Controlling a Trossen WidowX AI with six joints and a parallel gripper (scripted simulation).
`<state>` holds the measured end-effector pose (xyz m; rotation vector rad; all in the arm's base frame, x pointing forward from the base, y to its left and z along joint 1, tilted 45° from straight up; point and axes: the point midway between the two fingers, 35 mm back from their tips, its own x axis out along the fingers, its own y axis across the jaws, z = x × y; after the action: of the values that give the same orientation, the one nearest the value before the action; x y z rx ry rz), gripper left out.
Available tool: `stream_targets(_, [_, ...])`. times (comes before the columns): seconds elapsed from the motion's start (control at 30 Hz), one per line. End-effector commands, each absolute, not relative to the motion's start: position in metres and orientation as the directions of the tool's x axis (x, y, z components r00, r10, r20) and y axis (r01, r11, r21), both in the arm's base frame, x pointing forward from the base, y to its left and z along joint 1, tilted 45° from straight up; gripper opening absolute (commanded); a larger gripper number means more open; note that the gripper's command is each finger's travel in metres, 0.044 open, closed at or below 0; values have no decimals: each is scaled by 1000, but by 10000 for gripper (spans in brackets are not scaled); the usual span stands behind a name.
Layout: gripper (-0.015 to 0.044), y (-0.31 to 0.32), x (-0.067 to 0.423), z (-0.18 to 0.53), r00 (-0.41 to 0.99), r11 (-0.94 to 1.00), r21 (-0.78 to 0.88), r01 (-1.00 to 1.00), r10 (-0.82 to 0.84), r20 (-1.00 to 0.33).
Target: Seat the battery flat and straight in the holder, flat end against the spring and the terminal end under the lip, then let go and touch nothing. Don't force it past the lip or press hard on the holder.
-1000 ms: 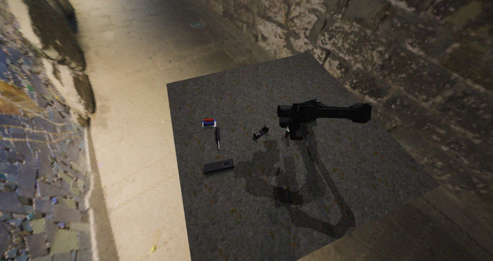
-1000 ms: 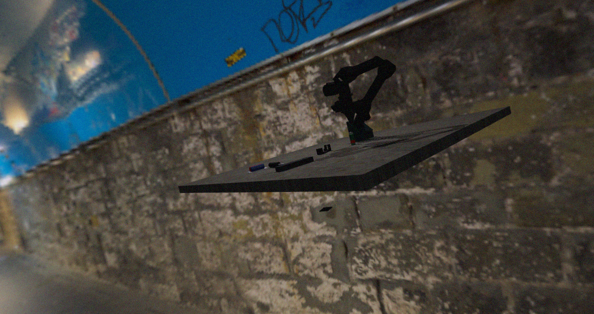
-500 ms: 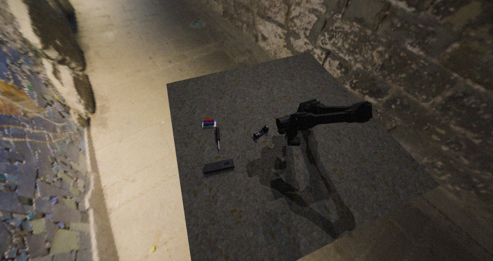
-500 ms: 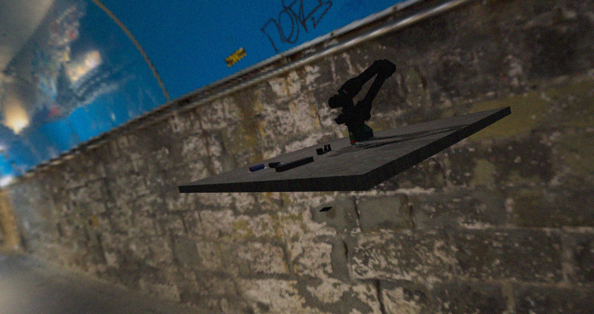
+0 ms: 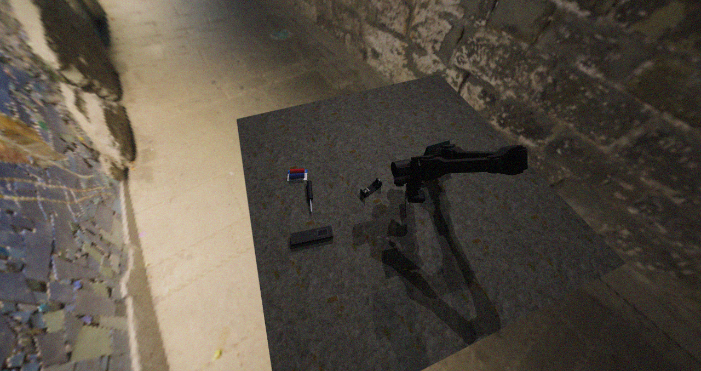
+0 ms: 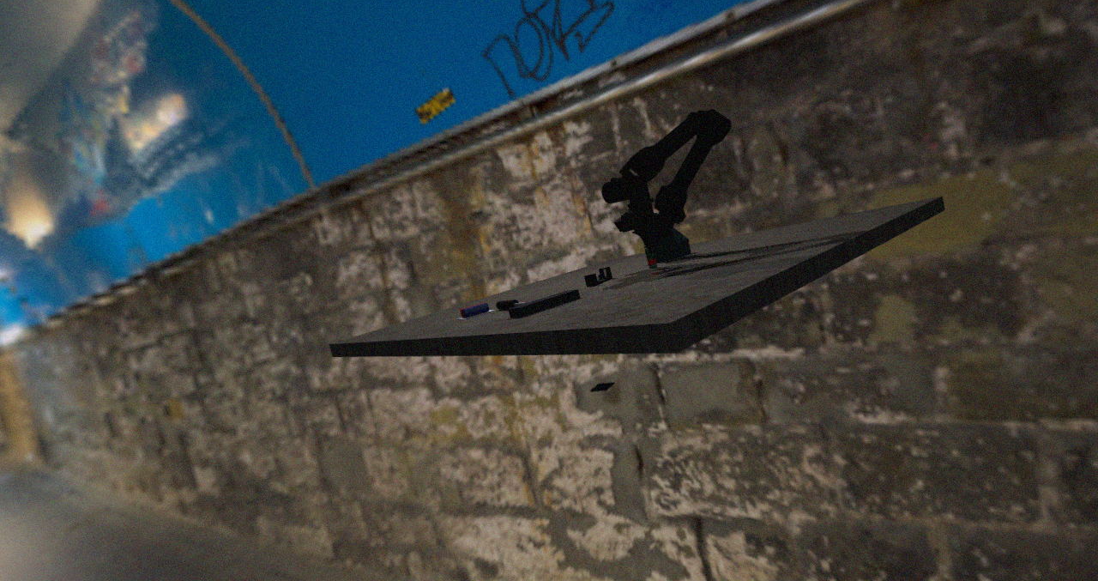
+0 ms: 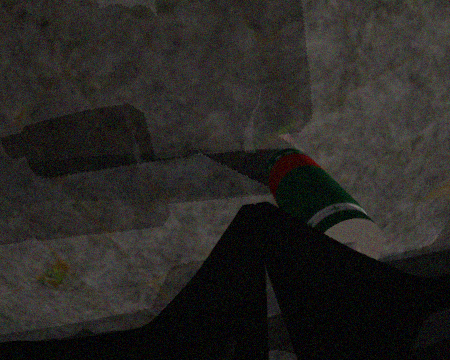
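The battery, green with a red band and a white end, stands upright on the dark table top in the wrist view. It sits just to the upper right of my fingertips and is not held. My gripper is shut with nothing between the fingers and points down close to the table, near the arm's base. The small black battery holder stands empty on the table to the left of the gripper in the top view. The holder is out of the wrist view.
A screwdriver, a flat black box and a small red, blue and white pack lie near the table's left side. The arm's shadows fall across the table's front half.
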<state>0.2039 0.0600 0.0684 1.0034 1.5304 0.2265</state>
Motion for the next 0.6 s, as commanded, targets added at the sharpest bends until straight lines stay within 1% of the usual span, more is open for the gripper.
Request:
stream_targets(0.0, [0, 55, 200, 62, 104, 609, 650, 454, 689, -717])
stream_targets(0.57, [0, 39, 186, 44, 103, 607, 652, 455, 691, -716])
